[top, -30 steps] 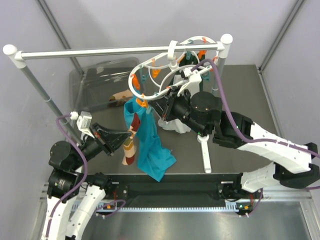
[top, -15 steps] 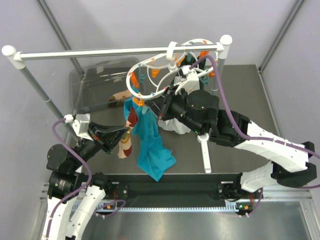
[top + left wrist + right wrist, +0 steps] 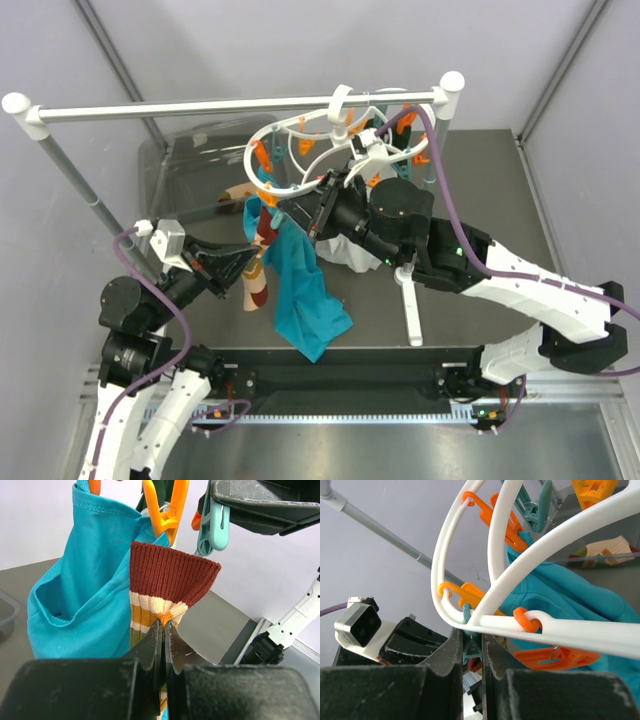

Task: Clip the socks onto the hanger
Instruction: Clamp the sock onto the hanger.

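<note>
Running vertically, cuff topmost, the sock (image 3: 170,580) is clamped in the left gripper (image 3: 163,628); right gripper (image 3: 472,639) pinches a teal clip (image 3: 468,651).

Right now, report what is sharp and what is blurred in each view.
Left wrist: the sock is crisp at its red cuff, the left tool dark and blurred. Right wrist: the hanger is sharp, the right tool soft and unlit. Top view: even light, all in focus.

Left arm (image 3: 170,410), right arm (image 3: 560,300): white shells, black round motor joints. Purple cable (image 3: 447,190) loops along each (thin, glossy). White wrist camera box (image 3: 168,238).
</note>
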Controlling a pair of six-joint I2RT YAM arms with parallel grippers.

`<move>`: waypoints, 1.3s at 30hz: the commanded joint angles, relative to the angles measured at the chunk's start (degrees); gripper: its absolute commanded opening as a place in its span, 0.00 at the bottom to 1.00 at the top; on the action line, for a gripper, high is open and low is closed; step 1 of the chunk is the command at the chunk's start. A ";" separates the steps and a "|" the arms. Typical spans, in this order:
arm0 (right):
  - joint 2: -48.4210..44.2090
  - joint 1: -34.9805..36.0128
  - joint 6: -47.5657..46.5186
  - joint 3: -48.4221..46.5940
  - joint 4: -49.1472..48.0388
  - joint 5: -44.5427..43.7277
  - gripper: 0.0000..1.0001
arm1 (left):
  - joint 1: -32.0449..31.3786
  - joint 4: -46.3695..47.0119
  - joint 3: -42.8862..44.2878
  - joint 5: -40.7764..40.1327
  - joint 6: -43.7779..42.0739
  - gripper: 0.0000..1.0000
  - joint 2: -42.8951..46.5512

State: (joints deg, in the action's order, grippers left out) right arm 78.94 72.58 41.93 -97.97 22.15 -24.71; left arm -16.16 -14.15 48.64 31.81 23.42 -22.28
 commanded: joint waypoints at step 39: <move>0.60 -0.51 0.52 4.02 -2.11 2.65 0.30 | -0.10 8.97 3.57 2.20 6.81 0.00 -2.15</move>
State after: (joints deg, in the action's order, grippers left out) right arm 79.88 72.44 42.63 -95.22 17.12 -22.90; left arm -16.16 -9.91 50.70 32.62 28.95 -24.14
